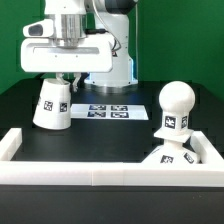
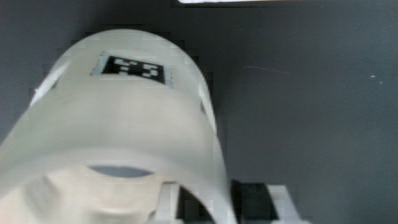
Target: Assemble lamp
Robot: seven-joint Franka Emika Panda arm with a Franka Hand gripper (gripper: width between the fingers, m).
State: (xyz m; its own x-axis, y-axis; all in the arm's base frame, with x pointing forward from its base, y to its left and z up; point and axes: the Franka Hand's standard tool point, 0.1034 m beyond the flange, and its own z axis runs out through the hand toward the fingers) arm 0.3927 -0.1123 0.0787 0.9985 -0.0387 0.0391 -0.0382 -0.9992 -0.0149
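Note:
The tapered white shade (image 1: 51,106) with a square tag stands slightly tilted at the exterior view's left, its wide end down by the black table. My gripper (image 1: 63,78) is at its narrow top end. In the wrist view the shade (image 2: 125,110) fills most of the picture, and its rim wall runs between the two dark finger pads (image 2: 267,200) of my gripper (image 2: 226,200), which is shut on it. The rounded bulb (image 1: 175,104) stands upright on the angular base (image 1: 168,156) at the exterior view's right, well away from the gripper.
The marker board (image 1: 110,111) lies flat on the table behind the middle. A white raised frame (image 1: 100,172) runs along the front and both sides of the table. A green wall stands behind the arm.

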